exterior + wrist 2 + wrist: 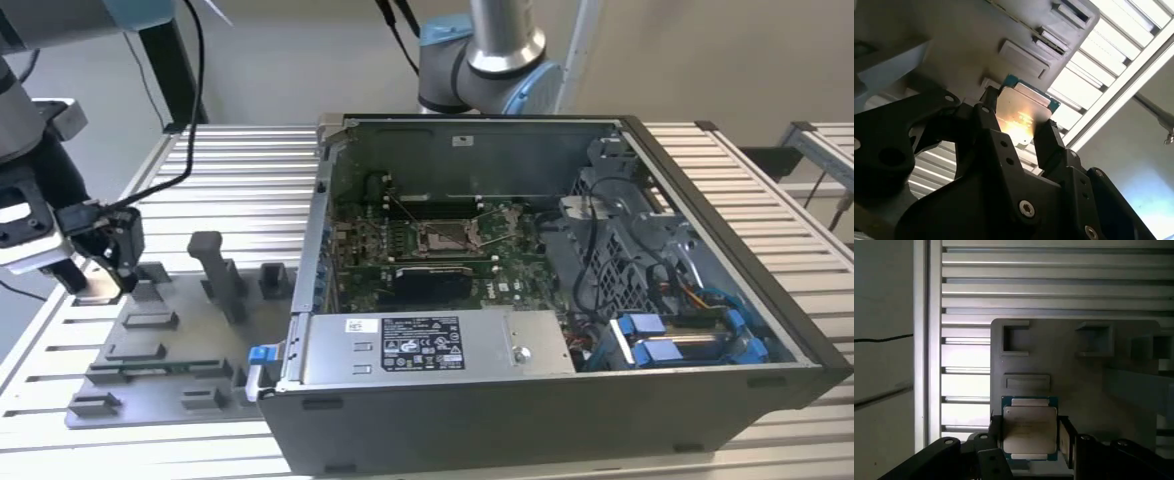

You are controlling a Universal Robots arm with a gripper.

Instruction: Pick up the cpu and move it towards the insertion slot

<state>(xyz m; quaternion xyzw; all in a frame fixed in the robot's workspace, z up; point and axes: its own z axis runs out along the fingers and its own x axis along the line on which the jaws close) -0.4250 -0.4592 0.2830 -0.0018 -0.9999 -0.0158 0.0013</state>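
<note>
My gripper (104,262) hangs over the far end of the grey plastic tray (160,345), at the exterior view's left, well away from the computer case. In both wrist views the cpu (1030,427), a silvery square chip with a thin green rim, sits between the two black fingers (996,434). The gripper (1019,122) is shut on the cpu (1024,106) by two opposite edges. The insertion slot (447,237) is a square metal-framed socket on the green board inside the open case, toward the exterior view's right of the gripper.
The open computer case (561,400) has tall walls, a power supply (427,345) along its near side and blue drive parts (667,345) at the right. The tray carries an upright grey post (214,265) and low blocks. A slatted aluminium table (247,180) lies beneath.
</note>
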